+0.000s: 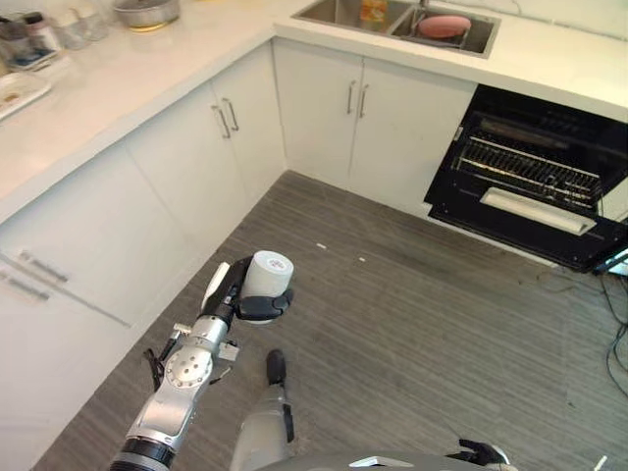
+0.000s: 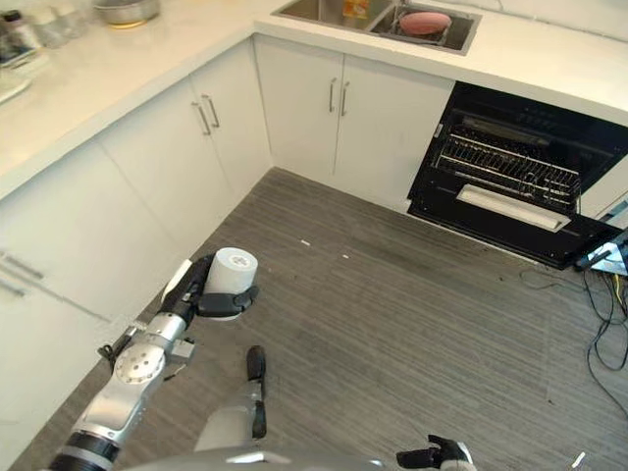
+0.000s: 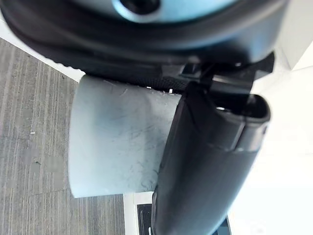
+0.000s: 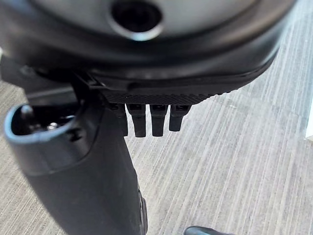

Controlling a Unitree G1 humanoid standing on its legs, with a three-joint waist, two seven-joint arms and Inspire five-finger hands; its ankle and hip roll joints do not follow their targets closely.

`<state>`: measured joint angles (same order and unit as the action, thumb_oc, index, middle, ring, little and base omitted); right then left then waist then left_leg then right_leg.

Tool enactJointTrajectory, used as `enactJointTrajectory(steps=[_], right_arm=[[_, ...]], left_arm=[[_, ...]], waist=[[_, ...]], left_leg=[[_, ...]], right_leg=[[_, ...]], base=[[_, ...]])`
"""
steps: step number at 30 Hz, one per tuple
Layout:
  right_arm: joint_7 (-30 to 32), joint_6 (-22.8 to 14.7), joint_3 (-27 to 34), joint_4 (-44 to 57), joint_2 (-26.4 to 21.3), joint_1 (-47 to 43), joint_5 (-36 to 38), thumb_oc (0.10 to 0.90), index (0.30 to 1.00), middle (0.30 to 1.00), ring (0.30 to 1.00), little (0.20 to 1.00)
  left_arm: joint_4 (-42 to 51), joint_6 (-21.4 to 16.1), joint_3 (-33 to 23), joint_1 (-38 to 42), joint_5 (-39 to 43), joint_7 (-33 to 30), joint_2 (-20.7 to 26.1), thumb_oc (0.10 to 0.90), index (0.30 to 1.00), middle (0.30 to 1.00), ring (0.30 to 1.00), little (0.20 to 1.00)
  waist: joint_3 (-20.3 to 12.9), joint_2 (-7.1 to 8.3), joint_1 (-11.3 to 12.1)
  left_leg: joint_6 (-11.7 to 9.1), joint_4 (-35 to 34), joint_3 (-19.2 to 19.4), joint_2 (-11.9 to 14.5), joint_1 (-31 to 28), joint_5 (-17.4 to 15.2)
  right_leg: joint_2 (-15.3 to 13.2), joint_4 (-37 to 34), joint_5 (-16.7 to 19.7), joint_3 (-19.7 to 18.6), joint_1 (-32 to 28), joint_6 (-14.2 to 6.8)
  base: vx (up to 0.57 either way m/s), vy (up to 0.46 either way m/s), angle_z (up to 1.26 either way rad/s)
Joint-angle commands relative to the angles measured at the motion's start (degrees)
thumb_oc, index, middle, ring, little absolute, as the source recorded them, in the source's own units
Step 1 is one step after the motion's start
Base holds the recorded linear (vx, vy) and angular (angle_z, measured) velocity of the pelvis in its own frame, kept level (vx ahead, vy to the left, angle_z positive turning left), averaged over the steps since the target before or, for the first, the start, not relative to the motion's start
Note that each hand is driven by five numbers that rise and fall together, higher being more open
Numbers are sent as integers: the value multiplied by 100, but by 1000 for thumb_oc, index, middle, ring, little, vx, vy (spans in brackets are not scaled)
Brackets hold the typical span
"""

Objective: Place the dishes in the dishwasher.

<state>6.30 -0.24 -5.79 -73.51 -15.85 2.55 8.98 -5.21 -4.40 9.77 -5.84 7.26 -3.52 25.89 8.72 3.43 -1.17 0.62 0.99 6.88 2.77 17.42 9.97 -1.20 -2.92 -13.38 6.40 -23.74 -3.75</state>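
Left wrist view: left hand [image 3: 210, 161] curls round a white cup [image 3: 117, 142], holding it upside down.
Dishwasher [image 1: 535, 172]: open, well apart from the cup.
Right hand [image 4: 146, 120]: fingers straight, idle, empty.

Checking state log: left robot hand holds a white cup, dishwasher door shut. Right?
Not quite. The left robot hand does hold the white cup, but the dishwasher door is open, rack visible, as the left eye view shows.
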Motion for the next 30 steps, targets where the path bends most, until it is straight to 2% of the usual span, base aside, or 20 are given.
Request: enactJointTrajectory(steps=[1, 3, 4, 5, 6, 7, 9, 13, 14, 15, 16, 17, 19, 22, 23, 25, 26, 27, 29, 30], right_arm=[[66, -97, 122, 17, -22, -41, -45, 800, 900, 900, 900, 900], [82, -106, 203, 68, 43, -19, 44, 800, 900, 900, 900, 900], [74, -111, 196, 122, 88, -53, 98, 800, 900, 900, 900, 900], [73, -103, 174, 151, 96, -90, 99, 800, 900, 900, 900, 900], [73, -101, 178, 151, 96, -97, 100, 800, 900, 900, 900, 900], [78, -83, 125, 171, 109, -156, 74, 800, 900, 900, 900, 900], [119, -83, 55, 245, 172, -287, 36, 800, 900, 900, 900, 900], [157, -162, -102, 525, 219, -400, 36, 800, 900, 900, 900, 900], [174, -189, -198, 644, 187, -432, -64, 800, 900, 900, 900, 900], [175, -187, -199, 647, 186, -430, -64, 800, 900, 900, 900, 900], [180, -187, -239, 661, 198, -445, -119, 800, 900, 900, 900, 900], [185, -174, -287, 639, 231, -406, -171, 800, 900, 900, 900, 900], [214, -147, -369, 530, 280, -292, -215, 800, 900, 900, 900, 900], [216, -115, -407, 438, 285, -170, -212, 800, 900, 900, 900, 900], [216, -119, -409, 397, 273, -100, -203, 800, 900, 900, 900, 900], [234, -108, -385, 313, 232, -95, -143, 800, 900, 900, 900, 900], [241, -106, -370, 279, 213, -101, -114, 800, 900, 900, 900, 900], [254, -94, -371, 237, 130, -71, -94, 800, 900, 900, 900, 900], [276, -90, -388, 255, 90, -94, -79, 800, 900, 900, 900, 900], [288, -71, -400, 253, 54, -110, -82, 800, 900, 900, 900, 900]], left_arm=[[1069, -540, -467, 592, 69, -103, 189, 400, 300, 300, 300, 300], [1018, -511, -334, 709, 38, -75, 246, 400, 300, 300, 300, 300], [981, -495, -227, 871, -33, -111, 318, 400, 300, 300, 300, 300], [980, -489, -187, 948, -31, -121, 348, 400, 300, 300, 300, 300], [974, -492, -185, 960, -30, -122, 348, 400, 300, 300, 300, 300], [984, -486, -164, 1014, -53, -158, 380, 400, 300, 300, 300, 300], [917, -474, -104, 1128, -112, -241, 365, 400, 300, 300, 300, 300], [854, -484, -17, 1218, -174, -304, 238, 400, 300, 300, 300, 300], [843, -476, -6, 1272, -268, -346, 192, 400, 300, 300, 300, 300], [840, -478, -5, 1273, -271, -348, 189, 400, 300, 300, 300, 300], [788, -460, -18, 1300, -407, -422, 190, 400, 300, 300, 300, 300], [726, -436, 0, 1352, -554, -477, 154, 400, 300, 300, 300, 300], [546, -407, 154, 1535, -672, -534, 36, 400, 300, 300, 300, 300], [382, -375, 304, 1709, -725, -568, -100, 400, 300, 300, 300, 300], [328, -387, 337, 1783, -728, -595, -165, 400, 300, 300, 300, 300], [275, -420, 354, 1908, -663, -638, -188, 400, 300, 300, 300, 300], [251, -422, 341, 1934, -639, -667, -182, 400, 300, 300, 300, 300], [204, -417, 194, 1892, -592, -772, -129, 400, 300, 300, 300, 300], [182, -433, 125, 1871, -569, -845, -105, 400, 300, 300, 300, 300], [141, -432, 59, 1841, -536, -930, -103, 400, 300, 300, 300, 300]], waist=[[-8, 21, 66], [-70, 79, -16], [-58, 122, -109], [-21, 131, -165], [-35, 113, -139], [19, 86, -197], [64, 13, -240], [151, 71, -389], [111, 115, -387], [117, 105, -393], [78, 104, -374], [70, 151, -341], [31, 200, -377], [-53, 245, -477], [-100, 265, -512], [-115, 255, -536], [-121, 262, -554], [-66, 302, -520], [-34, 282, -497], [25, 337, -443]], left_leg=[[-749, -322, 232, 585, -786, -88], [-562, -401, 355, 412, -1068, -237], [-375, -382, 486, 260, -1332, -458], [-270, -359, 546, 199, -1461, -585], [-267, -348, 567, 224, -1425, -576], [-162, -349, 631, 181, -1607, -692], [-45, -378, 859, 176, -1899, -929], [-43, -359, 975, 7, -2340, -1232], [-91, -366, 1150, -19, -2488, -1382], [-97, -365, 1142, -7, -2495, -1385], [-142, -430, 1169, -7, -2648, -1539], [-149, -404, 1343, -32, -2734, -1586], [-122, -260, 1354, -83, -2840, -1805], [-126, -26, 1317, -134, -2916, -2036], [-209, 292, 1296, -126, -2900, -2176], [-457, 1170, 1355, 40, -2737, -2091], [-587, 1670, 1395, 192, -2628, -1996], [-923, 2990, 1386, 541, -2221, -1429], [-992, 3476, 1280, 664, -2003, -1294], [-846, 3717, 1180, 585, -1765, -1173]], right_leg=[[-156, 446, 408, 74, 1089, -168], [-324, 1211, 564, 15, 1278, -312], [-479, 2157, 970, -31, 1639, -532], [-549, 2645, 1285, -71, 1864, -629], [-528, 2650, 1310, -97, 1912, -626], [-607, 3145, 1543, -68, 2140, -655], [-744, 3662, 1650, 288, 2600, -721], [-483, 2606, 1224, 740, 3037, -579], [-520, 1766, 1118, 1354, 3089, -462], [-504, 1733, 1130, 1366, 3063, -457], [-486, 1559, 1085, 1652, 3134, -517], [-535, 1467, 1167, 2182, 3226, -477], [-567, 1448, 1056, 2348, 3098, -415], [-504, 1264, 989, 2148, 2883, -280], [-432, 1049, 949, 2057, 2680, -189], [-351, 853, 907, 2010, 2411, -72], [-286, 778, 879, 1945, 2314, -10], [-152, 621, 788, 1798, 2049, 179], [-23, 527, 720, 1668, 1954, 285], [-63, 469, 801, 1571, 1928, 374]], base=[[402, 363, -22], [396, 420, -10], [354, 463, -1], [262, 358, 0], [160, 245, -12], [162, 254, -12], [282, 334, -44], [324, 172, -42], [258, 83, -18], [312, 97, -38], [268, 62, -48], [284, 70, -43], [228, -9, -48], [241, -71, -7], [322, -135, 1], [248, -154, 0], [285, -236, -6], [215, -201, -9], [130, -113, -30], [87, 13, -82]])
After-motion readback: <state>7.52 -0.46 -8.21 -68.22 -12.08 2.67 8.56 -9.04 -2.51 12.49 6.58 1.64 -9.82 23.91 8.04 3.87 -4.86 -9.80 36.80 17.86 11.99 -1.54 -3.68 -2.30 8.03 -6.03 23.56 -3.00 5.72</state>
